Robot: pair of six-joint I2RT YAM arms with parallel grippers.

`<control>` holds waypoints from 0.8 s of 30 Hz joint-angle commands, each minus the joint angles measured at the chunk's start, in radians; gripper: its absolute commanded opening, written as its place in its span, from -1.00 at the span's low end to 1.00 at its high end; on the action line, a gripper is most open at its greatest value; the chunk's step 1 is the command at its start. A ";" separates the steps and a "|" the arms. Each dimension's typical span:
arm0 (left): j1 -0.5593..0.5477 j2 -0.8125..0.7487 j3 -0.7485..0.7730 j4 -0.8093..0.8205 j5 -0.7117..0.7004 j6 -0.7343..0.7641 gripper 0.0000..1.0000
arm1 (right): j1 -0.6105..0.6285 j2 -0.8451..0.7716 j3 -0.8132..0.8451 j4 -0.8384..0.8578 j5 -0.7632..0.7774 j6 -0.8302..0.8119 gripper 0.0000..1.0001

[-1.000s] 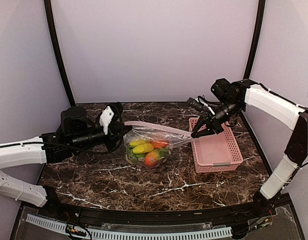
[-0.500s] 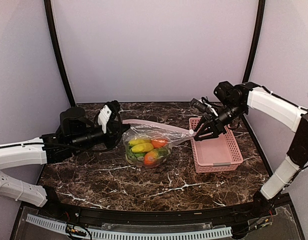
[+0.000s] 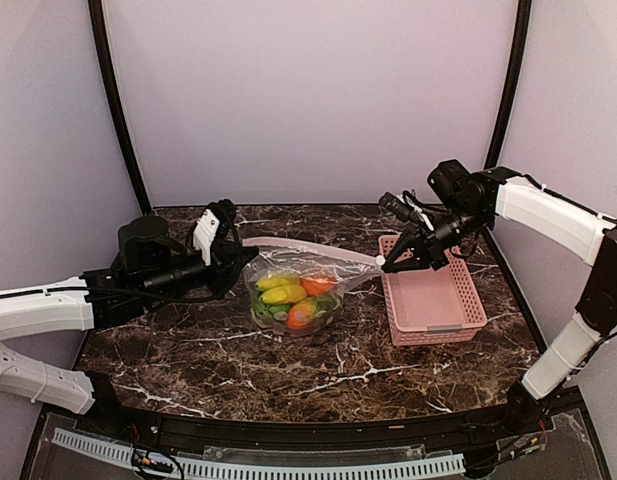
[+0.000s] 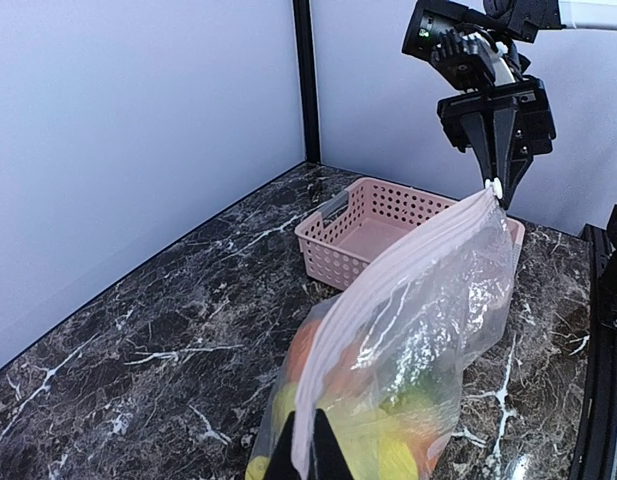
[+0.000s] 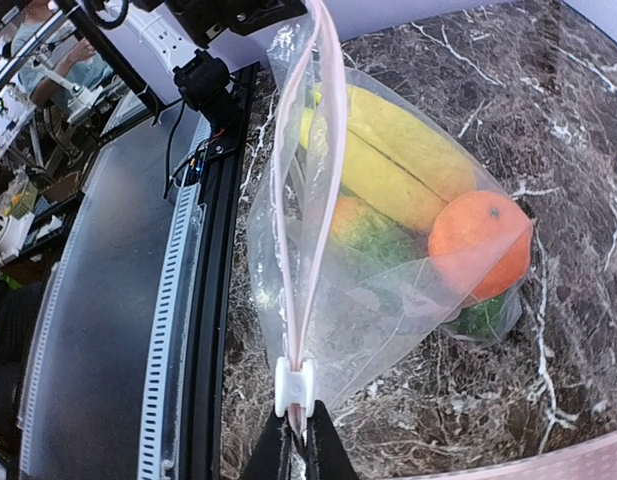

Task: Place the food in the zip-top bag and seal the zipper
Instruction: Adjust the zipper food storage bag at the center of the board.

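The zip-top bag [image 3: 293, 290] hangs stretched between my two grippers, its belly resting on the table. The food [image 3: 288, 296] is inside it: a yellow banana [image 5: 388, 160], an orange [image 5: 478, 245] and green pieces [image 5: 373, 240]. My left gripper [image 3: 244, 254] is shut on the left end of the zipper [image 4: 388, 280], its fingertips [image 4: 280, 462] pinching the strip. My right gripper [image 3: 386, 266] is shut on the zipper's right end, right behind the white slider tab [image 5: 295, 387]. Beyond the slider the two pink strips [image 5: 306, 200] run slightly apart.
The pink slatted basket [image 3: 433, 300] stands on the table at the right, under and just beyond my right gripper, with nothing in it; it also shows in the left wrist view [image 4: 373, 225]. Dark marble table [image 3: 288, 365], walls on three sides.
My left gripper has drawn a little to the left and my right gripper has stayed in place, so the zipper line is pulled tauter. Both holds are unchanged.
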 commanded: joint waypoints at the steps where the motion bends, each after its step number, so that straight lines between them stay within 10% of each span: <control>1: 0.008 -0.022 -0.009 0.018 -0.001 -0.006 -0.99 | -0.005 -0.013 -0.002 0.030 -0.010 0.005 -1.00; 12: 0.106 0.035 0.047 0.110 0.041 0.147 -0.99 | -0.005 -0.008 0.170 0.326 0.242 -0.028 -1.00; 24: 0.229 0.176 0.284 0.028 0.295 0.334 -0.99 | -0.040 0.083 0.347 0.395 0.169 0.002 -1.00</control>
